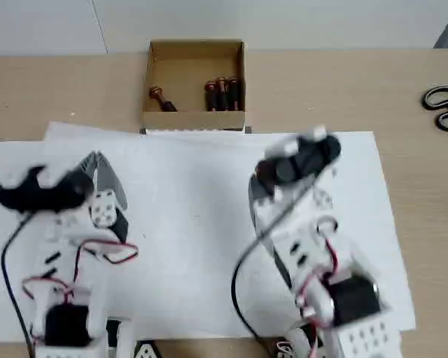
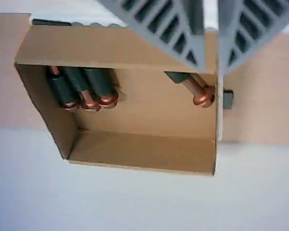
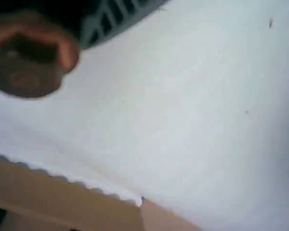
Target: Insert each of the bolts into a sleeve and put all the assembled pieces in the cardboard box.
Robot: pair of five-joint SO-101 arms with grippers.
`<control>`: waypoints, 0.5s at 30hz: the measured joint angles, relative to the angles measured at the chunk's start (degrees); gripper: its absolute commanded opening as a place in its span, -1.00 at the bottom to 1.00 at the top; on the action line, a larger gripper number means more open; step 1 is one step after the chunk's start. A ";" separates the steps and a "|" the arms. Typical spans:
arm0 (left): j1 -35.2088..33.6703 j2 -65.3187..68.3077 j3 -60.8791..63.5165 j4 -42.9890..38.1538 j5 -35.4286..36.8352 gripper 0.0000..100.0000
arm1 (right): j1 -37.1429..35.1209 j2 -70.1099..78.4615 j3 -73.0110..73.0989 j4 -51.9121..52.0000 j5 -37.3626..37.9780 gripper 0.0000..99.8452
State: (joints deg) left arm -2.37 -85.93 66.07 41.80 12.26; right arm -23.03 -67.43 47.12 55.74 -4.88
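**Four pieces boxed, a likely fifth at the right arm**

Four assembled pieces lie in the cardboard box (image 1: 194, 119) at the far side of the worktop (image 1: 358, 82). A trio (image 1: 222, 94) lies side by side near one wall and a single piece (image 1: 163, 99) near the opposite wall, with bare floor between them. The left tool (image 2: 211, 57) hangs over the white paper (image 1: 187, 246) on the near side of the box. Its two halves are drawn together with only a slit between them and nothing in it. Close against the right tool (image 3: 89, 26) sits a blurred copper-coloured round thing (image 3: 29, 62), probably a bolt head. Whether that tool is clamped on it I cannot tell.

If it is a fifth piece, the step in hand is delivery. Carry it high enough to clear the near rim and aim for the gap between the single piece and the trio. Lower it close to the box floor before letting go, so it neither bounces nor rolls onto the others. Leave the left arm out of the path.
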 measured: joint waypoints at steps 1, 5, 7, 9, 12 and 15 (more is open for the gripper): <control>0.00 3.69 -1.41 -0.79 1.05 -0.99 | 0.35 3.69 -2.73 -0.18 -0.70 -1.00; 0.00 18.99 -3.43 -6.07 3.08 -0.99 | 0.35 13.54 -11.08 -0.44 -2.37 -1.00; 0.00 23.56 -3.43 -9.32 4.04 -0.99 | 0.35 15.56 -13.63 -0.44 -2.37 -1.00; 0.00 26.02 -3.08 -12.75 4.66 -0.99 | 0.35 16.44 -15.38 -0.44 -2.37 -1.00; 0.00 26.99 1.93 -17.23 4.75 -0.99 | 0.26 16.53 -16.62 -0.44 -2.37 -1.00; -0.09 26.64 8.53 -19.34 4.75 -0.99 | 0.26 16.62 -16.79 -0.44 -2.37 -1.00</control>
State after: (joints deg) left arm -2.46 -59.30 74.59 22.46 17.01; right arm -22.77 -50.81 30.33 55.30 -7.25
